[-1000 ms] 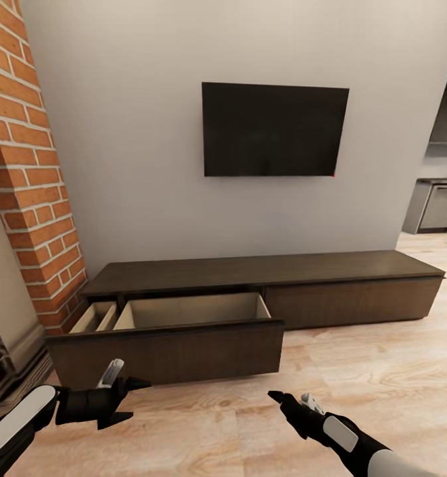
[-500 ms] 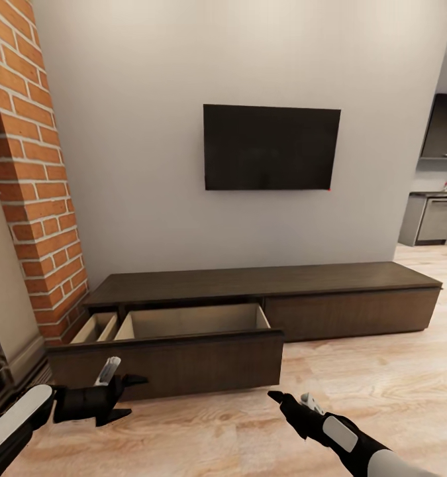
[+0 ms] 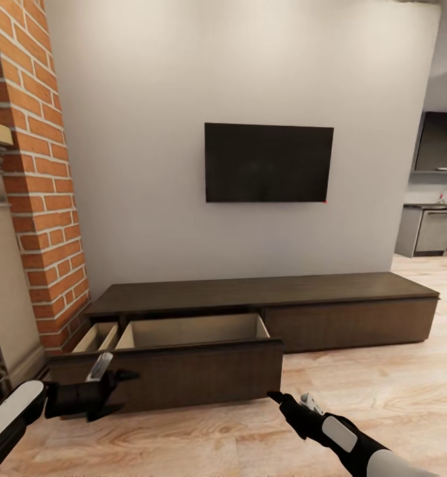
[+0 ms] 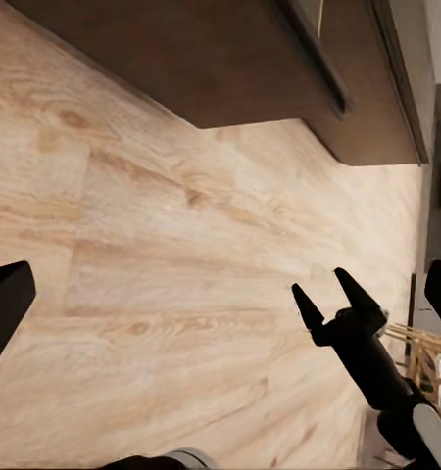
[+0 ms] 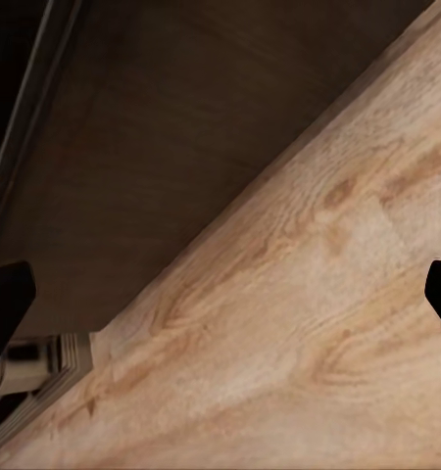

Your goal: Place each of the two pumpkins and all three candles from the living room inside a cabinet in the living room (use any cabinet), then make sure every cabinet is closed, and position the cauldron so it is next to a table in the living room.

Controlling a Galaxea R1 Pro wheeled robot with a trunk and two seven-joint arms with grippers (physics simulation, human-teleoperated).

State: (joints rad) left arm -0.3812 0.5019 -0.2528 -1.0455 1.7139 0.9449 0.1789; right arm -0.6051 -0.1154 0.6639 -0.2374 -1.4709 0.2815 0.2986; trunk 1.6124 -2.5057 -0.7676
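The long dark-brown cabinet point(image 3: 249, 291) runs along the wall under the TV. Its left drawer point(image 3: 183, 374) is pulled out; the beige inside walls I can see hold nothing, and the drawer bottom is hidden behind the front. The right drawer front point(image 3: 349, 324) is shut. My left gripper point(image 3: 125, 391) hangs open just before the pulled-out drawer front, nothing between its fingers. My right gripper point(image 3: 273, 396) is open and empty over the wood floor, near the drawer's right corner; it also appears as the right gripper point(image 4: 318, 286) in the left wrist view. Pumpkins, candles, cauldron and table are out of view.
A brick chimney column point(image 3: 44, 199) and fireplace surround stand at the left, close to my left arm. A black TV point(image 3: 268, 162) hangs on the grey wall. The kitchen point(image 3: 435, 228) opens at the far right. Wood floor point(image 3: 382, 397) stretches in front of the cabinet.
The whole picture has shifted down and the cabinet looks slightly smaller, so the camera has moved. My left gripper has drifted a little leftward; both grippers stay open.
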